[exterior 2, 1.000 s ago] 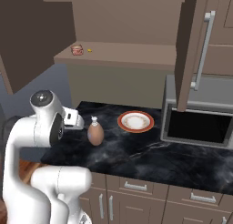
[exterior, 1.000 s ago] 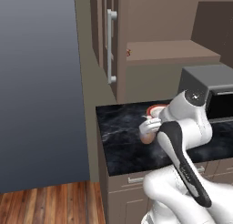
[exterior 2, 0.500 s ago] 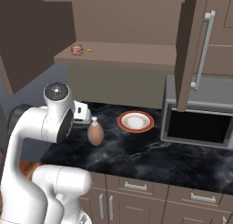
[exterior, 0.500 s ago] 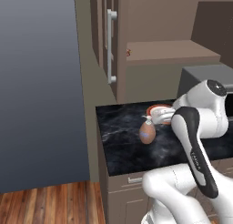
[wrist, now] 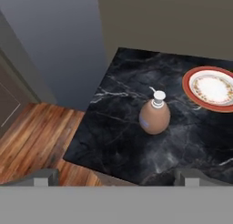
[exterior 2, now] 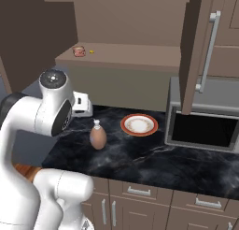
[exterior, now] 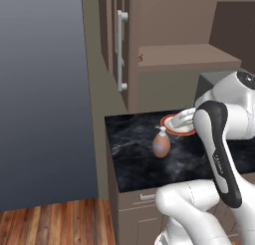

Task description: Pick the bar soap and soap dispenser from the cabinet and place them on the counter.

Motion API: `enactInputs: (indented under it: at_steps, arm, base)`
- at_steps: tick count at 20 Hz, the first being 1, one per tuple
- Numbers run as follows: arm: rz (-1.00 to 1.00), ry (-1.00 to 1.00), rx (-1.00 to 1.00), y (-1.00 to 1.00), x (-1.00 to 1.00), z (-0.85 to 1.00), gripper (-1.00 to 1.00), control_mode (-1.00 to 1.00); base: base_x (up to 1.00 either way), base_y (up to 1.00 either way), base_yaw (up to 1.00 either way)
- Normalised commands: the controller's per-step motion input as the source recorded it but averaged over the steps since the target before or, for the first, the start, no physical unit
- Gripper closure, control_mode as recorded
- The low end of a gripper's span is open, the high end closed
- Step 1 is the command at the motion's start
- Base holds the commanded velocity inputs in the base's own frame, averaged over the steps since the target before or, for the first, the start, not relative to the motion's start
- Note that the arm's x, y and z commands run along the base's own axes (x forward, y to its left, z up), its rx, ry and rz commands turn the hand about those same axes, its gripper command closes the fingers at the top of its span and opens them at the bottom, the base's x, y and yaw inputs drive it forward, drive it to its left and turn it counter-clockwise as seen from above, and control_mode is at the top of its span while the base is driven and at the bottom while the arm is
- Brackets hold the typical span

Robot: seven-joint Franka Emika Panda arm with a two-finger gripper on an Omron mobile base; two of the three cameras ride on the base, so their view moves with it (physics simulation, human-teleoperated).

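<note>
The soap dispenser, a brown bottle with a white pump, stands upright on the black marble counter near its left end. My gripper hovers above and in front of it, open and empty, clear of the bottle. The cabinet is open above. On its shelf lies a small orange-yellow piece, apparently the bar soap.
A red-rimmed plate sits right of the dispenser. A grey microwave fills the counter's right end, with an open cabinet door hanging over it. A reddish round item lies on the shelf. Wooden floor lies past the counter's left edge.
My hand has drawn away from the dispenser, rising and swinging toward the plate side. The dispenser stays where it stood on the counter.
</note>
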Motion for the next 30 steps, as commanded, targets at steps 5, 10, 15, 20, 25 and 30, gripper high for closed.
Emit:
enactInputs:
  at_steps: [5,10,15,20,25,30]
  arm:
    - [0.01,-0.04,-0.01,-0.01,-0.06,0.44,-1.00,-1.00]
    - [0.00,-0.04,0.00,-0.04,-0.04,0.54,-1.00,-1.00]
    - [0.00,-0.05,0.00,-0.03,-0.04,0.48,-1.00,-1.00]
    - [-0.01,-0.02,0.00,-0.02,0.02,0.34,-1.00,-1.00]
    - [0.00,-0.05,0.06,-0.04,0.00,0.07,-1.00,-1.00]
    - [0.00,-0.02,0.05,0.00,0.09,0.27,-1.00,-1.00]
  base:
    - [0.00,0.00,0.00]
    - [0.00,0.00,0.00]
    - [0.00,0.00,0.00]
    - [0.00,0.00,0.00]
    - [0.00,0.00,0.00]
    - [0.00,0.00,0.00]
